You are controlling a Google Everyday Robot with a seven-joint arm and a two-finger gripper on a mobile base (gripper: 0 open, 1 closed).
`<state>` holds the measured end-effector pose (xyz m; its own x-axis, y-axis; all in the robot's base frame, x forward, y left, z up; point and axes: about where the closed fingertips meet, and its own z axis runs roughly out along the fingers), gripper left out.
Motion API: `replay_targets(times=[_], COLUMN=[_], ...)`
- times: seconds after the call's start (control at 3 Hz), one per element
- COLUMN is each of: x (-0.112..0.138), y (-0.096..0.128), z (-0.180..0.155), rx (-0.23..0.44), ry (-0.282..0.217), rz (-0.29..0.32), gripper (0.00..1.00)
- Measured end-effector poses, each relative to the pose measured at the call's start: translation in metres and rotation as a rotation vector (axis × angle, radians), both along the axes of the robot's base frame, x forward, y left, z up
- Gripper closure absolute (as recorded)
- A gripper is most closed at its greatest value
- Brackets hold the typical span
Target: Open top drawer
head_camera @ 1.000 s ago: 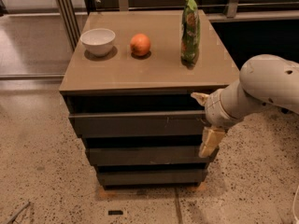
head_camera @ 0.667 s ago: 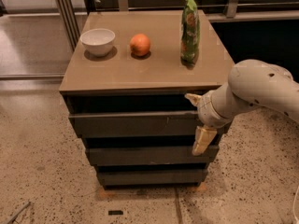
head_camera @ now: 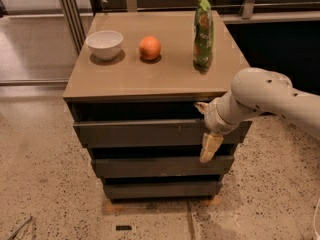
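The gripper (head_camera: pixel 205 128) sits at the right of the frame, centre height, in front of the right end of the top drawer (head_camera: pixel 145 133). Over the last second it has slid a little leftward across that end, from near the drawer's right edge to well onto its face. The claw is apart: one pale tip points into the dark gap just above the drawer front, and the other hangs down past the front's lower edge, so the front lies between them. Whether either tip touches the drawer, I cannot tell.

The drawer itself has not moved. It lies across the middle of the frame, the uppermost and widest of the three dark fronts, and the shadowed gap under the chest top (head_camera: pixel 150 79) looks as it did. So the shift reads as lining up for a hold, not as pulling, and the opening has not begun.

A bowl (head_camera: pixel 104 43), an orange (head_camera: pixel 150 48) and a green bag (head_camera: pixel 203 29) stand on the chest top in the upper part of the frame, well clear of the arm
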<state>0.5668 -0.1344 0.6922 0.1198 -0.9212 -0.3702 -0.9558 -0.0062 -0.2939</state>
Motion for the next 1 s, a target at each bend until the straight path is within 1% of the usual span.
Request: replay_targets(times=[0.67, 1.0], x=[0.025, 0.032], y=[0.002, 0.0], z=[-0.03, -0.057], rx=[-0.02, -0.029], ry=[0.049, 0.113], rz=[-0.01, -0.03], gripper=[0.0, 0.0])
